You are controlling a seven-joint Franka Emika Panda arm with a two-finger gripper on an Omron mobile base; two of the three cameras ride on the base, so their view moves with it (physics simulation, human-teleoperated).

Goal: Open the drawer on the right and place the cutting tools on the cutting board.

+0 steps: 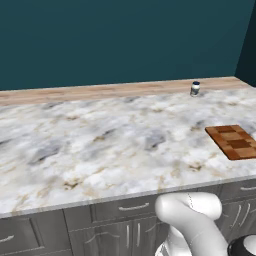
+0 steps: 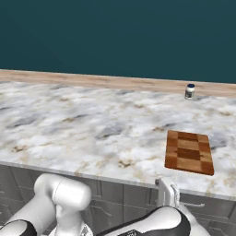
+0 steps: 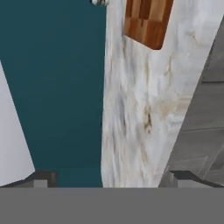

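Gripper [image 3: 111, 178] fingers spread apart, apparently low before closed drawer [image 2: 203, 204]; cutting board [image 2: 189, 151] bare

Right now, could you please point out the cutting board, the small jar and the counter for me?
cutting board [image 2: 189, 152]: right base view, middle of its checkered top.
small jar [image 2: 190, 91]: right base view, its pale body under the dark cap.
counter [image 1: 100, 145]: left base view, bare marble top.

**No legible text in the scene**

No letters, numbers, brands or signs can be read on anything. The small jar [image 1: 195, 88] at the back of the counter may carry a pale label band, but it is too small to tell.
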